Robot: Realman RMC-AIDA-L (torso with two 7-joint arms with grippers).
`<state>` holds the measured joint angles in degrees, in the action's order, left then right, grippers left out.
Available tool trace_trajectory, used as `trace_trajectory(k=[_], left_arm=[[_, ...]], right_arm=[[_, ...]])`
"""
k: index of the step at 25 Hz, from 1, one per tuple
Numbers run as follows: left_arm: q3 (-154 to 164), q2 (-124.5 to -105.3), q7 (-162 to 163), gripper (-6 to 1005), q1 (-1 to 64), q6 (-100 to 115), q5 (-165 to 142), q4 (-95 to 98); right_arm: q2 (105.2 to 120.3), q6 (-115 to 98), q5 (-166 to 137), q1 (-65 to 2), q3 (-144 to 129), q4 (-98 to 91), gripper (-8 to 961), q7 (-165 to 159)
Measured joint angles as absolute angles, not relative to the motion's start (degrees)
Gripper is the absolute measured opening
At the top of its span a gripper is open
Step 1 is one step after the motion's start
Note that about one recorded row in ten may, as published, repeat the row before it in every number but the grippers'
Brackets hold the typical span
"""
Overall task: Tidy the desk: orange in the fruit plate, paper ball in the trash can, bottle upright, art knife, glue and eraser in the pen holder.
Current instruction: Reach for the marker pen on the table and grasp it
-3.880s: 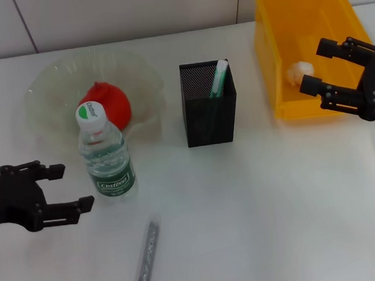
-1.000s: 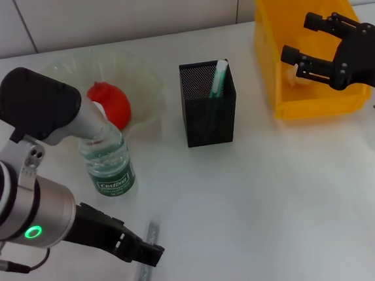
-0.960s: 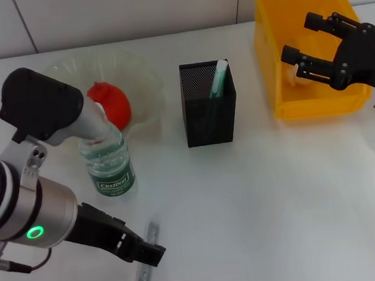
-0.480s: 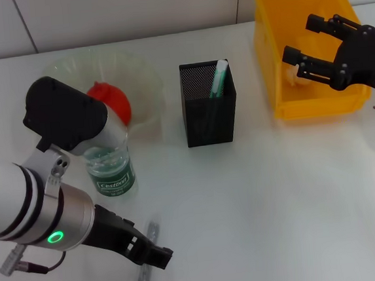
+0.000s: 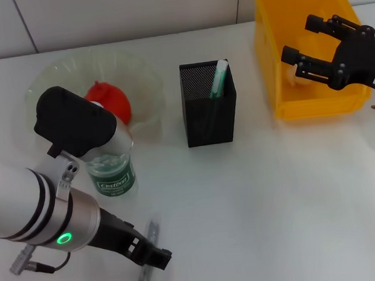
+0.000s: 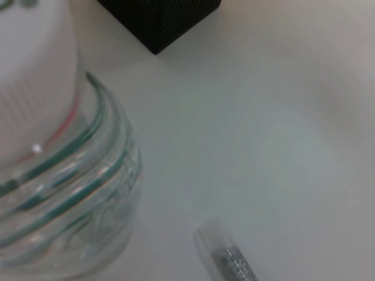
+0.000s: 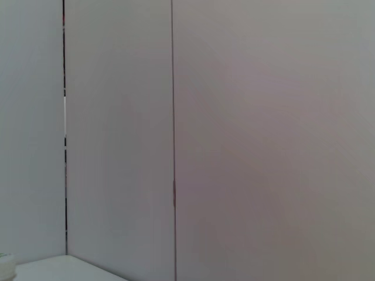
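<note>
head: high, downward | left wrist: close on bottle [image 6: 53,175], shared | right wrist: wall [image 7: 234,140]

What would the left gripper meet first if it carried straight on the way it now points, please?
Most likely the art knife: the left gripper is angled down at the desk right over it, though depth is unclear.

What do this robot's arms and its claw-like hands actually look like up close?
The left arm is a thick white and silver tube with black bands, a glowing green ring light, a black block-shaped wrist camera and a thin cable. Both the left gripper and right gripper are black, skeletal linkages with bolted fingers.
</note>
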<state>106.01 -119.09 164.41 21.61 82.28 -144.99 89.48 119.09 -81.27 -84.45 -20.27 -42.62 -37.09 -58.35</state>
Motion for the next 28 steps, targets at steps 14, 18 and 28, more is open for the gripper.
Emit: trace_trajectory(k=[14,18,28], left_arm=[[107.4,-119.11,164.7,784,22.0,81.1,-147.0,89.2],[108.3,-119.16,164.8,778,22.1,80.6,-148.4,89.1],[109.7,-119.18,164.9,762,23.0,82.2,-150.8,89.2]], right_arm=[[119.09,-81.0,-84.5,-20.4,-42.6,-37.1,790,-58.1],[119.09,-80.4,-84.5,-20.4,-42.6,-37.1,790,-57.8],[119.09,-79.8,-84.5,-21.0,-42.6,-36.0,790,-57.1]])
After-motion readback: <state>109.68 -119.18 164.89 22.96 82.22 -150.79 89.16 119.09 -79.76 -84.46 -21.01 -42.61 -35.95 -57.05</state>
